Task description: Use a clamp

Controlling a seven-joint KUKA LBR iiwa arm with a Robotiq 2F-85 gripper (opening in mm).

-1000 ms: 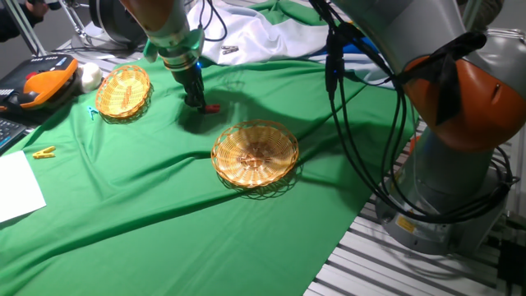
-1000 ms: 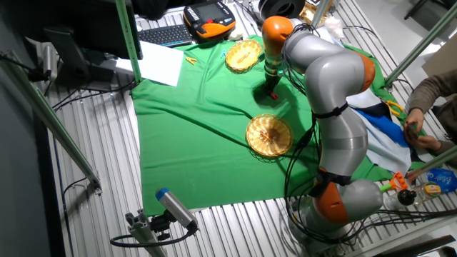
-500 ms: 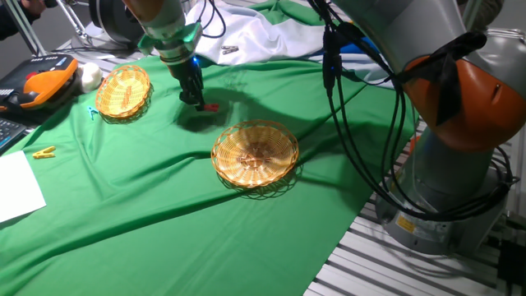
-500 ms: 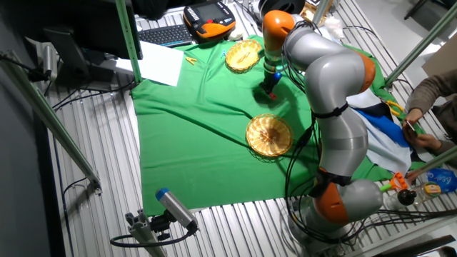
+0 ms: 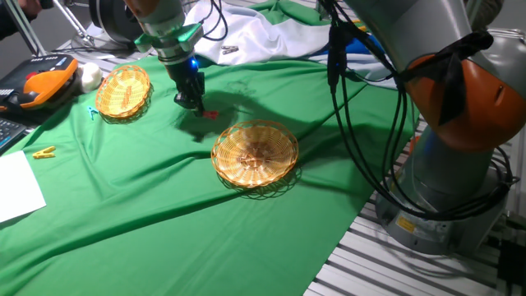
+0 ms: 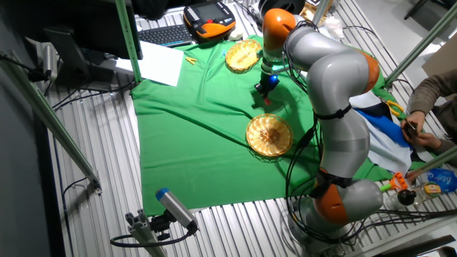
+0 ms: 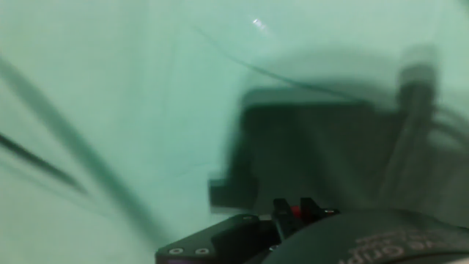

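Note:
The clamp (image 5: pixel 210 115) is a tiny red clip at the tips of my gripper (image 5: pixel 196 105), just above the green cloth between the two wicker baskets. In the other fixed view the clamp (image 6: pixel 267 101) hangs right below the gripper (image 6: pixel 265 91). In the blurred hand view a red bit of the clamp (image 7: pixel 296 212) shows between the closed dark fingertips of the gripper (image 7: pixel 296 209), with the cloth and the hand's shadow behind. The gripper is shut on the clamp.
One wicker basket (image 5: pixel 123 90) lies at the left back and another (image 5: pixel 256 153) in the middle of the green cloth. A yellow clip (image 5: pixel 43 152) and white paper (image 5: pixel 16 189) lie at the left. An orange teach pendant (image 5: pixel 37 86) sits beyond them.
The gripper has risen a little from the cloth and the red clamp has come up with it. The baskets have not moved.

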